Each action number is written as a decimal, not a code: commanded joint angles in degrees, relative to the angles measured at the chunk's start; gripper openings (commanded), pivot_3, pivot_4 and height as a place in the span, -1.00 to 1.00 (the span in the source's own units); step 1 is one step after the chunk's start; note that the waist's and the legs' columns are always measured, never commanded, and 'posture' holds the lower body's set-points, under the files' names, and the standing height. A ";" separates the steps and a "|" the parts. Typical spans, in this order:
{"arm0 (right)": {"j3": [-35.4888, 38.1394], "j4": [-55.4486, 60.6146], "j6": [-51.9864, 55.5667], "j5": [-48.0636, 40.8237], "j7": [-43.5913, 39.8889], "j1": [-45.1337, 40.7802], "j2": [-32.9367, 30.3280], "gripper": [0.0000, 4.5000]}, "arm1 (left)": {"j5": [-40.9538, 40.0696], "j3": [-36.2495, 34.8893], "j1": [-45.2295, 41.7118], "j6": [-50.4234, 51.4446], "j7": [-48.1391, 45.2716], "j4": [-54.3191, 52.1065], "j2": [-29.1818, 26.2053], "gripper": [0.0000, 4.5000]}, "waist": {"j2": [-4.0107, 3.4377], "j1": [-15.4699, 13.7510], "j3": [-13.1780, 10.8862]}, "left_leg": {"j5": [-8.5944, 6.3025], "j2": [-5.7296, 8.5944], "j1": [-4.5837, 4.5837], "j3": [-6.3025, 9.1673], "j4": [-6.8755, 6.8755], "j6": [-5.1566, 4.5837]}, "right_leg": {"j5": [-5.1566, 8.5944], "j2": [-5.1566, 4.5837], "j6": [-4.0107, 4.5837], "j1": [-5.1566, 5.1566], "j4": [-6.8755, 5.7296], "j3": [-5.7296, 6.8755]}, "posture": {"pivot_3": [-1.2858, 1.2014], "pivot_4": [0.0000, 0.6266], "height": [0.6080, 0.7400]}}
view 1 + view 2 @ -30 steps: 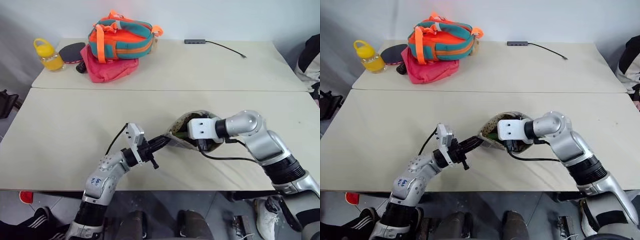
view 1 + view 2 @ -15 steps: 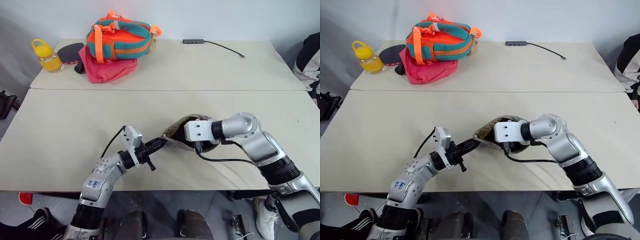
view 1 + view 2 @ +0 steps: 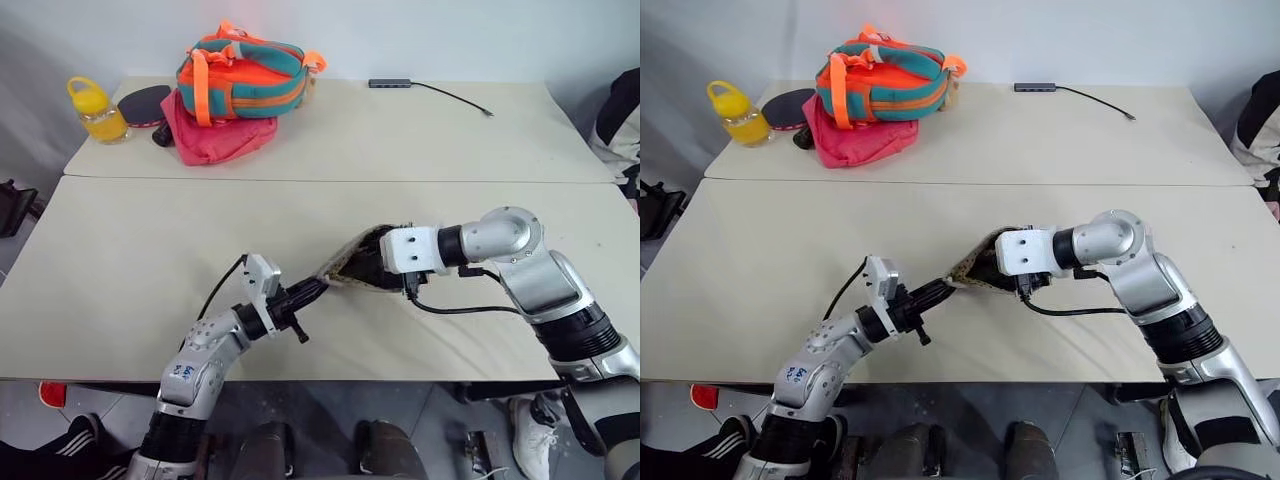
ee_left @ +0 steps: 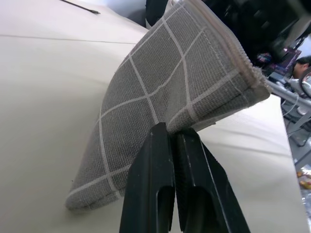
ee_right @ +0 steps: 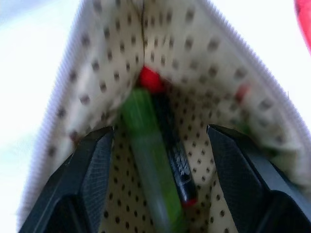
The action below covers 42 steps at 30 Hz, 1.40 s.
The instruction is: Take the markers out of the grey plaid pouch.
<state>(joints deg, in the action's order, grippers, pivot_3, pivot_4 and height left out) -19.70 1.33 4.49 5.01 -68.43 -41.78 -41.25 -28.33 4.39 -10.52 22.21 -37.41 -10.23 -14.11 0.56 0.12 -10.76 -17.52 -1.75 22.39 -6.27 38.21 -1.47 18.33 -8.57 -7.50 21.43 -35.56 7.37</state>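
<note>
Pouch (image 3: 352, 268) sits near the front middle of the near bench (image 3: 120, 270), propped up off the surface at its open end. Left claw (image 4: 171, 141) is clamped flat on a fold of the grey plaid fabric at a corner of the pouch's open mouth — fingers pressed together, cloth pinched between them. Right claw (image 5: 158, 155) is at the pouch mouth with its fingers spread wide, one at each side of the opening, over the tan dotted lining; it grips nothing that can be made out.

Markers lie inside the pouch, side by side and touching: green marker (image 5: 146, 145) and dark marker (image 5: 171, 145) with a red cap at the far end. Both are blurred in the right wrist view, and their near ends are cut off or hard to read. From the head views the markers are hidden — the white wrist block of the right arm covers the pouch mouth.

On the far bench: orange-teal bag (image 3: 240, 72) stacked on a pink pouch (image 3: 215, 135), a yellow bottle (image 3: 95, 110) beside a dark round thing partly hidden behind the pink pouch, and a cable with a small hub (image 3: 390, 83).
</note>
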 commanded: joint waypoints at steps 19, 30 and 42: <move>-1.14 -10.02 -7.44 9.19 10.06 -1.04 4.66 -0.17 | -1.98 0.91 -2.03 5.60 -0.57 -4.86 -0.46 -1.00 | 0.00 0.06 0.00 | 0.03 0.00 -0.01 -0.01 0.00 0.01 | 0.00 0.02 0.00 -0.04 0.01 -0.01 | 0.03 -0.52 1.00; 4.06 0.18 -2.62 -0.44 0.95 -1.26 -0.49 -0.80 | -0.27 -0.78 -2.95 2.84 2.18 -2.37 1.06 -1.00 | 0.00 -0.03 0.00 | 0.02 0.00 0.00 0.04 0.00 0.00 | 0.00 0.01 0.00 -0.04 0.02 0.02 | 0.03 -0.52 1.00; 3.68 1.66 -2.97 -1.82 0.00 -0.29 0.09 -0.80 | 1.33 -0.79 -4.77 1.48 3.15 -1.36 2.14 -1.00 | 0.00 -0.02 0.00 | 0.02 0.01 0.00 0.02 0.00 0.00 | 0.00 0.01 0.00 -0.04 0.02 0.01 | 0.03 -0.52 1.00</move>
<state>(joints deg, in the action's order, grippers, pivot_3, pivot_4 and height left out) -17.45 2.15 2.60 3.51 -69.40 -40.39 -41.63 -27.65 2.53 -15.33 25.51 -32.91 -9.39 -11.76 0.57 0.10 -10.76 -17.50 -1.75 22.39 -6.26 38.20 -1.47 18.33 -8.55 -7.50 21.41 -35.55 7.39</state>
